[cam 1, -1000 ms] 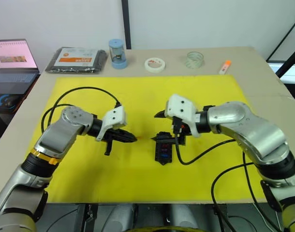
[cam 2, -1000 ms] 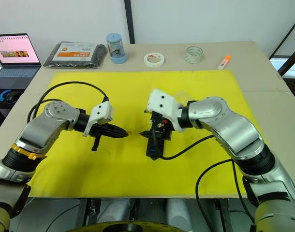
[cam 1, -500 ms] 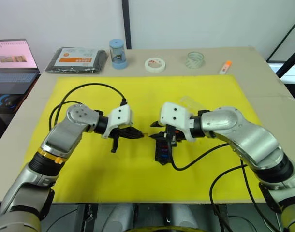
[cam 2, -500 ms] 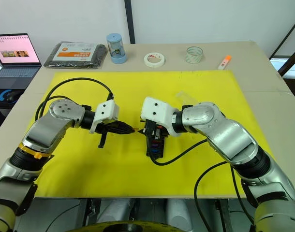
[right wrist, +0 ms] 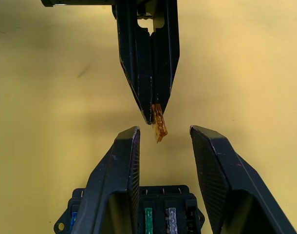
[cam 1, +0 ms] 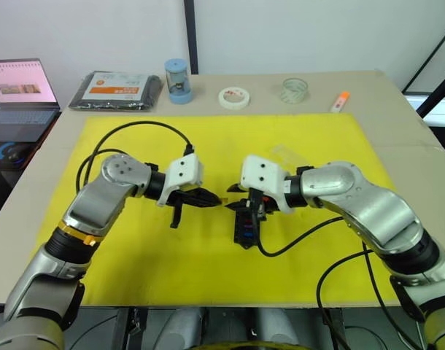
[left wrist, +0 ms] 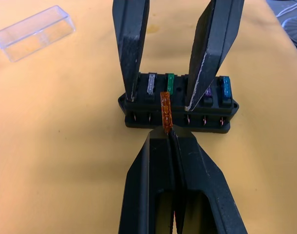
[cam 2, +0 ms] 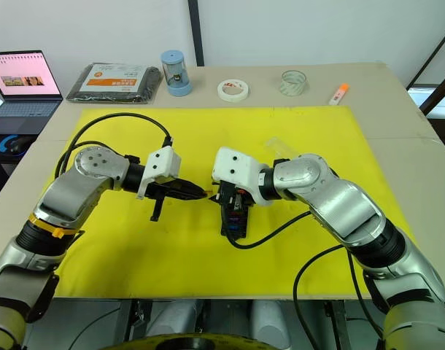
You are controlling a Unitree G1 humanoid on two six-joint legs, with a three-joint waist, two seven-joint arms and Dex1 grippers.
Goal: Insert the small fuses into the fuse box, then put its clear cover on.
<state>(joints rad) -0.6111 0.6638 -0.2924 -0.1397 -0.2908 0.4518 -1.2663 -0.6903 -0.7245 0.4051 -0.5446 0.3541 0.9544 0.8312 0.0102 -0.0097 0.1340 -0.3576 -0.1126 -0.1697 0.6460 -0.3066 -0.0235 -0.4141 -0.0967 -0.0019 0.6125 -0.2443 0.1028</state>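
The black fuse box (cam 1: 246, 227) lies mid-mat, with grey, green, purple and blue small fuses standing in its slots (left wrist: 170, 83). My left gripper (cam 1: 217, 200) is shut on a brown fuse (left wrist: 165, 110), which sticks out of its tips just short of the box's near edge. My right gripper (cam 1: 256, 208) stands open over the box, its two fingers (left wrist: 130, 53) straddling the held fuse (right wrist: 159, 127). The clear cover (cam 1: 284, 154) lies on the mat beyond the right gripper, apart from the box.
A yellow mat (cam 1: 135, 240) covers the table. Along the back edge are a black packet with an orange label (cam 1: 114, 90), a blue cylinder (cam 1: 176, 80), a white tape roll (cam 1: 233, 97), a clear tape roll (cam 1: 293, 90) and an orange-capped stick (cam 1: 340, 100). A laptop (cam 1: 17, 91) sits far left.
My left gripper has carried the brown fuse rightward up to the fuse box. My right gripper has shifted left and settled open over the box.
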